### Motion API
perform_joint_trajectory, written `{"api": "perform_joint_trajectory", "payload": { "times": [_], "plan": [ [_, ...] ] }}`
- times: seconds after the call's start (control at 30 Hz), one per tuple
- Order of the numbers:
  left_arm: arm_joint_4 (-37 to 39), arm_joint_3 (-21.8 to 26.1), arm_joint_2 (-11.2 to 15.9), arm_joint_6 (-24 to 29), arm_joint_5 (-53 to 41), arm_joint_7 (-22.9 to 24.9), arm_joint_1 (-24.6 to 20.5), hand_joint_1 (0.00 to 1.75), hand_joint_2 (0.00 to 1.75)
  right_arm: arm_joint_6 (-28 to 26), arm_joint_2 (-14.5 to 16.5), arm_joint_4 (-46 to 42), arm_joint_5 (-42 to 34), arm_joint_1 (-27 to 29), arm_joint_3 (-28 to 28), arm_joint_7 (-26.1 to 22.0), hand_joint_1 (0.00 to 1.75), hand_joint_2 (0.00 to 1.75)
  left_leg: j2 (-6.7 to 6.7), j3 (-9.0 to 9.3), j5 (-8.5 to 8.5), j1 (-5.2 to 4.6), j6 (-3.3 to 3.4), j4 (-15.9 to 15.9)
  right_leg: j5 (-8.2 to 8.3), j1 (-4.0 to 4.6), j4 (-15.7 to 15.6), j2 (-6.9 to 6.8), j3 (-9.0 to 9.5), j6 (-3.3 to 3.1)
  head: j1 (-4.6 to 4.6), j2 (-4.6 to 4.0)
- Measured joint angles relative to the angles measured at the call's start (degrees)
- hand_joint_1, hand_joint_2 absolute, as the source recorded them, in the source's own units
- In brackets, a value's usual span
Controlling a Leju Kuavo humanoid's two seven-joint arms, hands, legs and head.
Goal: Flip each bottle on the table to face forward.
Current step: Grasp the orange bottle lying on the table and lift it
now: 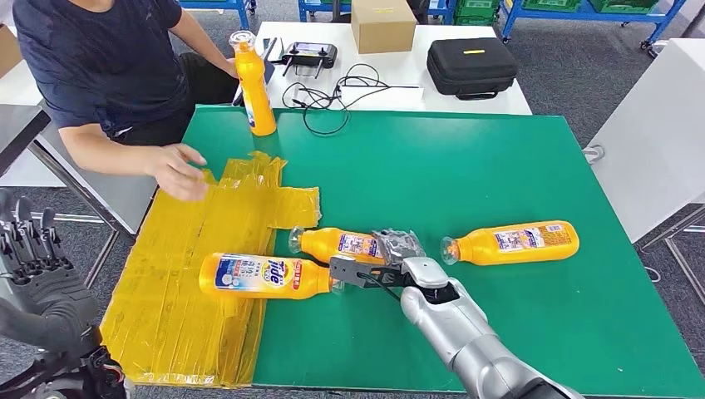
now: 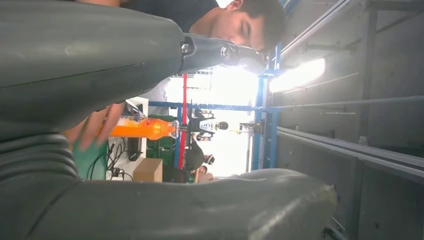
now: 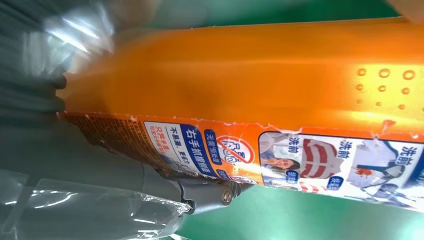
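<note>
Three orange bottles lie on the green table (image 1: 465,166). One with its Tide label up (image 1: 262,276) rests partly on a yellow plastic sheet (image 1: 199,274). The middle bottle (image 1: 337,244) lies label-up, and my right hand (image 1: 392,253), wrapped in clear film, grips its base end. Close up, that bottle (image 3: 260,85) has a finger (image 3: 200,192) lying along its label. A third bottle (image 1: 511,243) lies to the right, apart from the hand. A fourth bottle (image 1: 252,83) (image 2: 142,127) stands upright at the far left edge. My left hand (image 1: 33,249) (image 2: 165,210) hangs off the table's left, fingers apart and empty.
A person sits at the far left with one hand (image 1: 179,170) above the yellow sheet and the other by the upright bottle. Behind the green table stand a black case (image 1: 471,66), a cardboard box (image 1: 382,23), a controller (image 1: 309,55) and cables (image 1: 332,96). A white table (image 1: 657,125) is at right.
</note>
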Motion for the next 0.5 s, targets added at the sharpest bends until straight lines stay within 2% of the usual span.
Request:
{"api": "perform_joint_trajectory", "payload": {
  "times": [0.1,0.27,0.4,0.5],
  "plan": [
    [-0.56,0.3,-0.04,0.02,-0.02,0.03,0.62,0.0,0.0,-3.3,0.01,-0.05,-1.86,0.01,-0.47,-1.9,1.75,1.75,0.0,-0.16,0.03,-0.01,0.01,0.0,0.06,0.0,0.02,0.01,0.27,0.01,0.01,0.0],
    [-2.68,1.91,-0.66,-1.03,-0.93,1.27,2.84,0.0,0.0,-9.9,-0.03,-3.52,-7.72,1.39,-2.74,-8.12,1.75,1.75,-0.02,-0.53,0.12,-0.02,0.08,0.02,0.16,-0.01,0.03,-0.01,0.05,-0.09,-0.01,0.0],
    [-4.42,3.94,-1.77,-4.25,-0.92,3.35,4.98,0.0,1.75,-13.9,-0.67,-13.25,-12.44,4.26,-5.15,-10.22,1.75,1.75,-0.13,-0.91,0.2,-0.02,0.15,0.04,0.16,0.0,0.04,-0.15,-0.28,-0.09,-0.01,0.0],
    [-4.96,5.39,-2.56,-7.19,0.41,4.77,5.95,0.0,1.75,-16.29,-1.75,-22.4,-15.42,7.04,-6.71,-11.47,1.75,1.75,-0.13,-1.09,0.19,-0.03,0.15,0.04,0.15,-0.01,0.05,-0.15,-0.44,-0.09,0.0,0.0]
  ]
}}
